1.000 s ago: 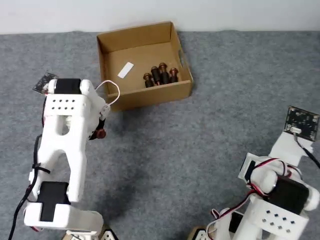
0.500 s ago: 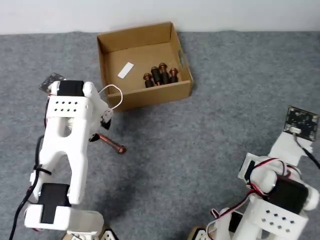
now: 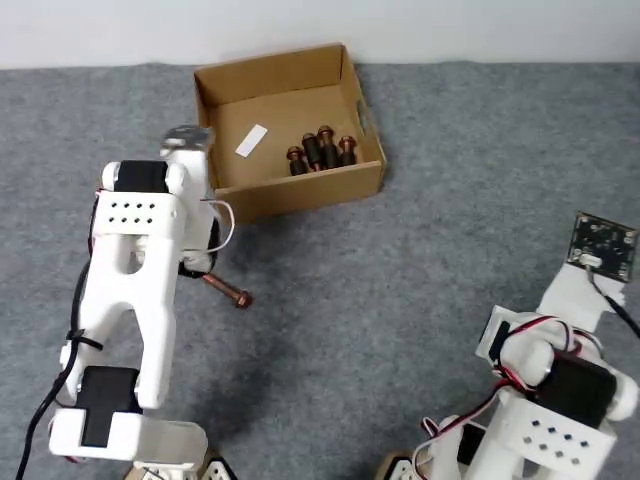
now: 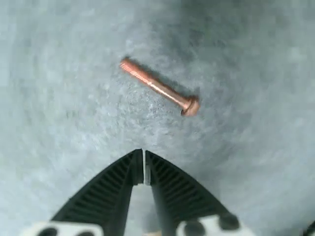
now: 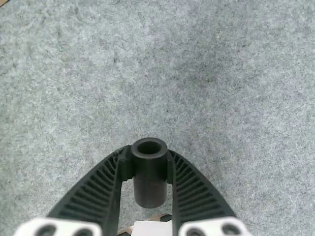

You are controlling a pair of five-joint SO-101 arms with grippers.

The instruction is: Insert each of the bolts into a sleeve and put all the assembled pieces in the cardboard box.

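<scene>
A copper bolt [image 4: 160, 88] lies alone on the grey carpet, its flanged head pointing away from the box; in the high view the bolt [image 3: 227, 290] sits just right of the left arm. My left gripper [image 4: 143, 168] hovers above the carpet a short way from it, shut with nothing between the fingers. My right gripper [image 5: 149, 189] is shut on a black sleeve [image 5: 149, 170], held upright with its bore facing the camera. The cardboard box [image 3: 216, 108] stands at the back with several assembled pieces [image 3: 321, 148] inside.
A white slip [image 3: 251, 140] lies on the box floor. The right arm [image 3: 556, 390] is folded at the front right corner. Grey carpet [image 3: 400, 270] stretches open between the two arms.
The bolt left my left gripper and dropped onto the carpet beside the arm. The left wrist then swung toward the box, and the bolt stayed where it fell. The right arm kept still.
</scene>
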